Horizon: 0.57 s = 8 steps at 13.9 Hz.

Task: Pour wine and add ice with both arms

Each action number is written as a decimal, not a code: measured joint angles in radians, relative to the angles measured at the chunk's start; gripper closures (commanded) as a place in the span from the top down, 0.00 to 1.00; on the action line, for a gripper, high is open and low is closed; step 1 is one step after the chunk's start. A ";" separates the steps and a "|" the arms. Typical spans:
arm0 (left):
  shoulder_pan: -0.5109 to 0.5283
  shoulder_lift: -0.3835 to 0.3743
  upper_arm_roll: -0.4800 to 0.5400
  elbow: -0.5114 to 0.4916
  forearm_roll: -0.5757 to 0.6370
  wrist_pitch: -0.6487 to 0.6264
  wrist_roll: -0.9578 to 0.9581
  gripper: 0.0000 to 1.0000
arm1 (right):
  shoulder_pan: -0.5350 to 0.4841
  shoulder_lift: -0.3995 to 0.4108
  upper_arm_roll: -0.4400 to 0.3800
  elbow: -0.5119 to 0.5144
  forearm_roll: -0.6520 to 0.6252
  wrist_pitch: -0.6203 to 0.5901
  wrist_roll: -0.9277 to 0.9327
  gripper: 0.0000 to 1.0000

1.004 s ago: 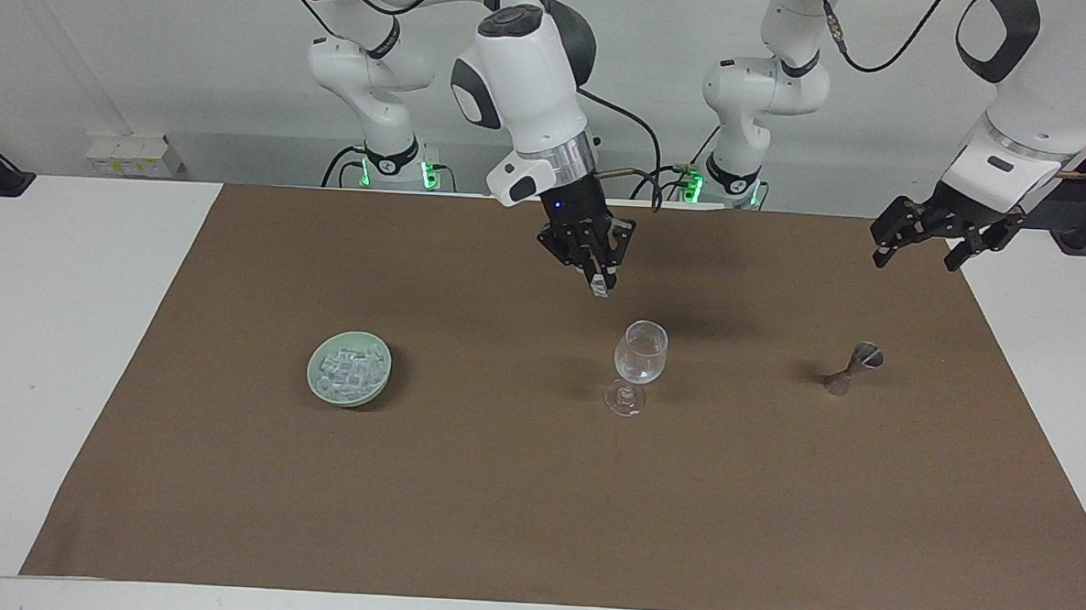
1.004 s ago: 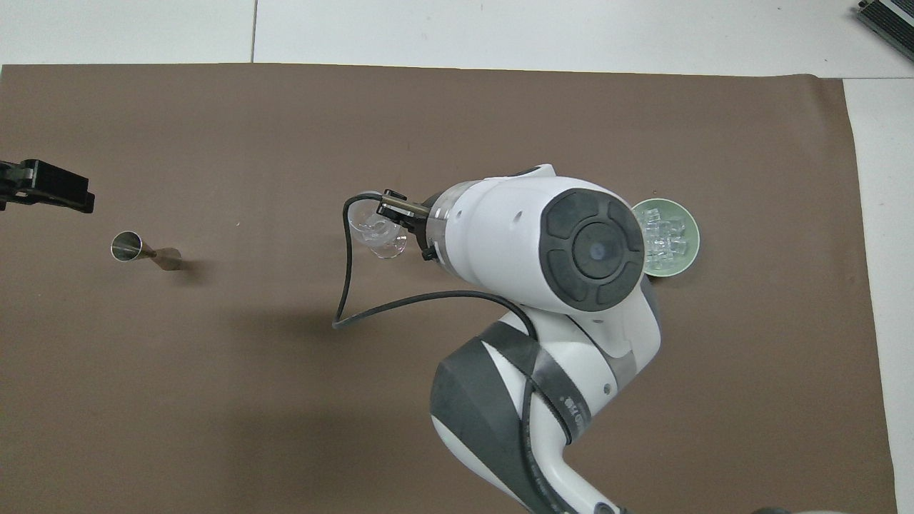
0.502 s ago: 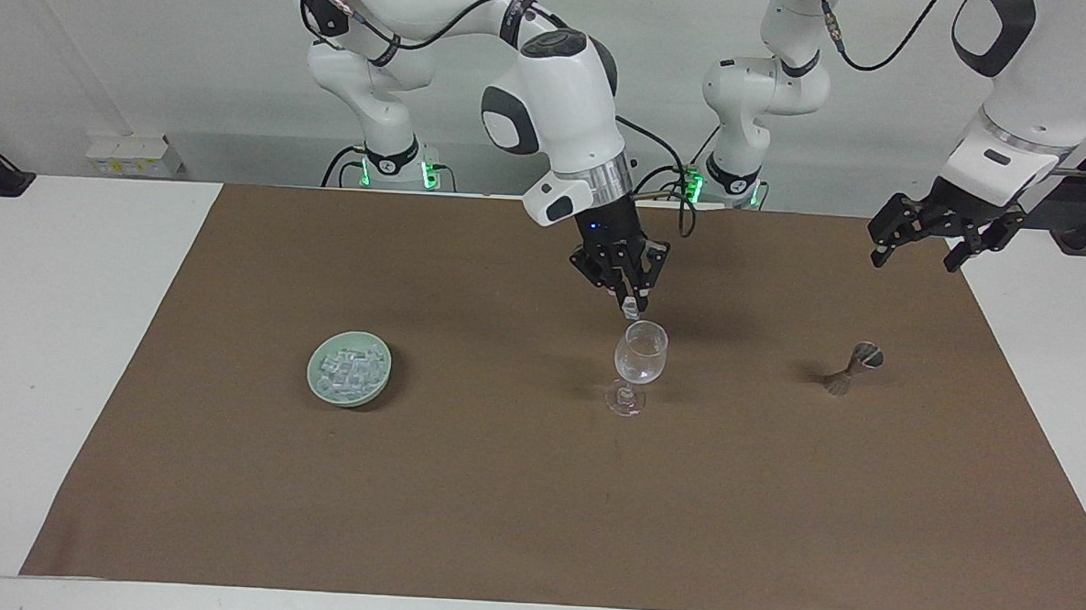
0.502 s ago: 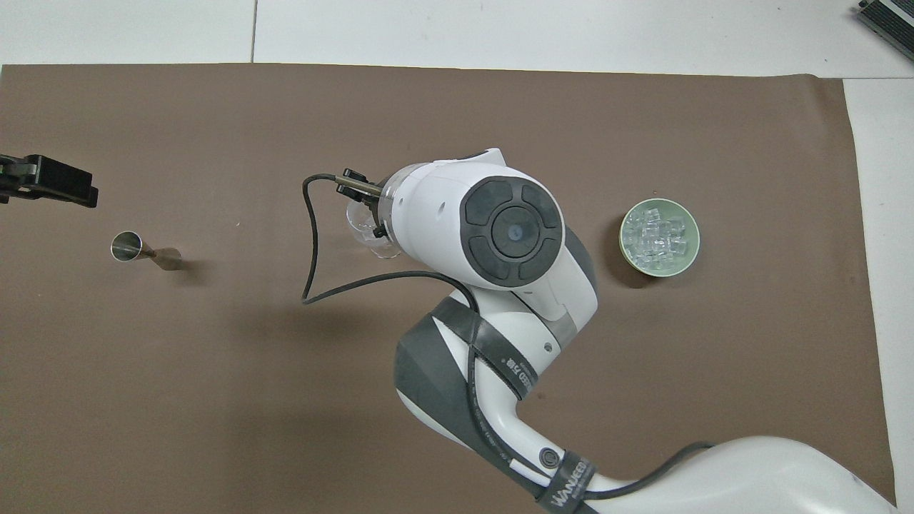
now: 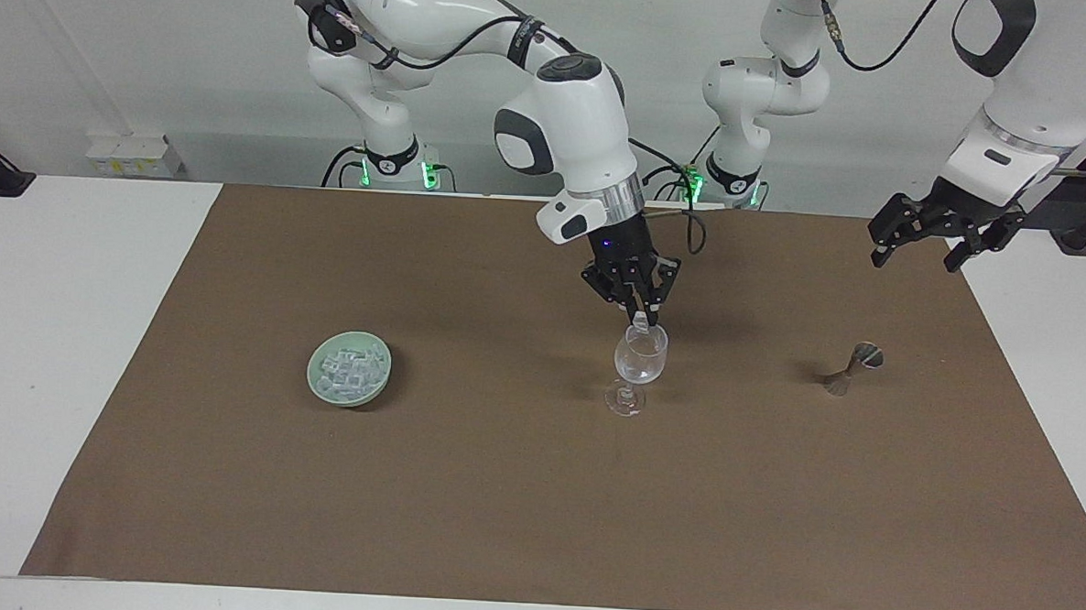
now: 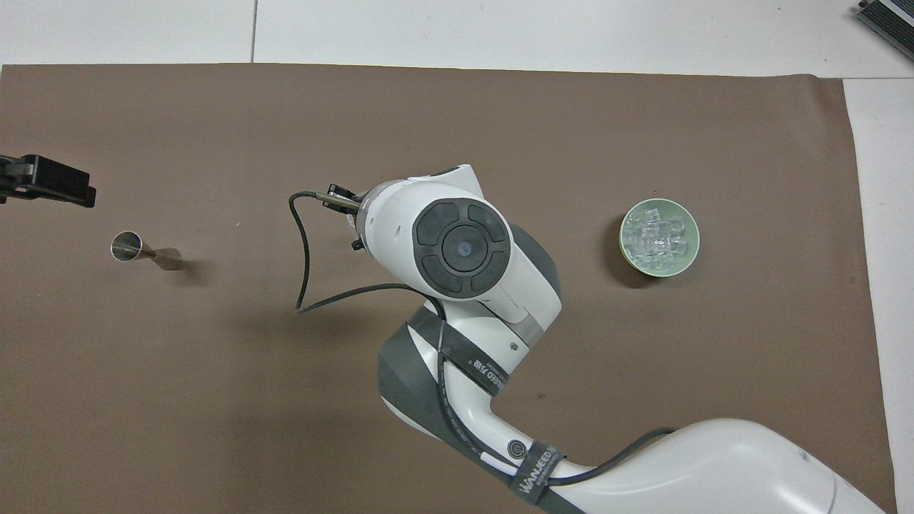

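A clear stemmed glass (image 5: pixel 639 362) stands upright at the middle of the brown mat. My right gripper (image 5: pixel 639 320) hangs just above its rim, shut on one small ice cube (image 5: pixel 640 326) that pokes out below the fingertips. In the overhead view the right arm (image 6: pixel 460 250) covers the glass and most of the gripper. The rest of the ice (image 5: pixel 348 370) (image 6: pixel 658 237) is heaped in a pale green bowl (image 5: pixel 318 382) (image 6: pixel 682 265) toward the right arm's end. My left gripper (image 5: pixel 915 254) waits open in the air over the mat's edge at the left arm's end. No wine is in view.
A small metal jigger (image 5: pixel 852 366) (image 6: pixel 143 250) stands on the mat between the glass and the left arm's end, below the left gripper. The brown mat (image 5: pixel 498 505) covers most of the white table (image 5: pixel 47 320).
The right gripper has come down and toward the left arm's end with the ice cube, from over bare mat to just above the glass rim. The left arm has hardly moved.
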 measured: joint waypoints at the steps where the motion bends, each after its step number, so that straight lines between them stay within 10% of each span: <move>1: 0.000 -0.002 0.002 0.000 0.000 0.000 0.000 1.00 | 0.001 0.003 0.000 0.000 -0.002 0.000 0.000 0.00; 8: 0.001 -0.002 0.008 0.000 0.000 0.000 0.017 1.00 | 0.001 0.021 0.000 0.000 -0.004 0.029 0.000 0.27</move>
